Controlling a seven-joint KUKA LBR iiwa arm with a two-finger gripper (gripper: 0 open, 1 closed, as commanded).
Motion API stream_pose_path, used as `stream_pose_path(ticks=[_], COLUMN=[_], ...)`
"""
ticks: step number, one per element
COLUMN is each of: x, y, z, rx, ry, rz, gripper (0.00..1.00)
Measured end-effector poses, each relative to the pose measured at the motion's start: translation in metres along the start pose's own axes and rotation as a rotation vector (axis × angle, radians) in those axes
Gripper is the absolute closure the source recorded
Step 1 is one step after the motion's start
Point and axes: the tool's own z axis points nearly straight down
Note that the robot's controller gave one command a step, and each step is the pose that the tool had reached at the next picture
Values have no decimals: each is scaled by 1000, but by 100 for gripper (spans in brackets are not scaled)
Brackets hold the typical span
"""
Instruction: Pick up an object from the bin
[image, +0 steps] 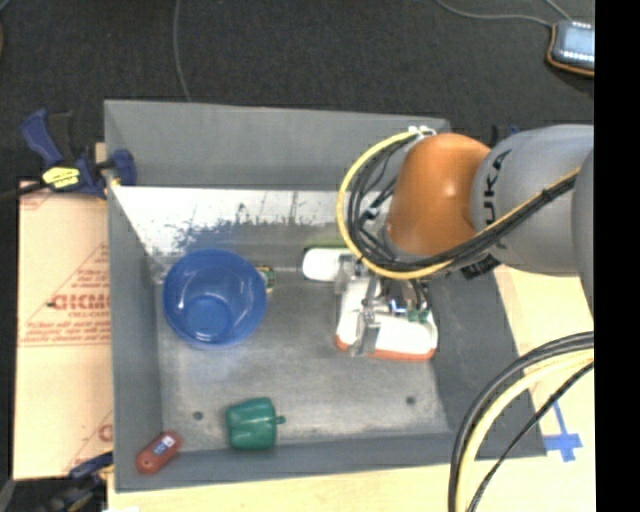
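Fingers (372, 318), open or closed I cannot tell, hang over the left end of a white-and-orange block (408, 342) lying left-to-right.

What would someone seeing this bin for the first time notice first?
The grey arm with its orange cover reaches in from the right, its gripper low over a white and orange object right of the bin floor's middle. A blue bowl sits upright on the left, and a green toy pepper lies by the near wall.
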Motion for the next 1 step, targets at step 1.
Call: stream_pose_path(ticks=[1], x=[0], y=[0], z=[0], rx=[0], ry=[0], rz=[0], gripper=[0])
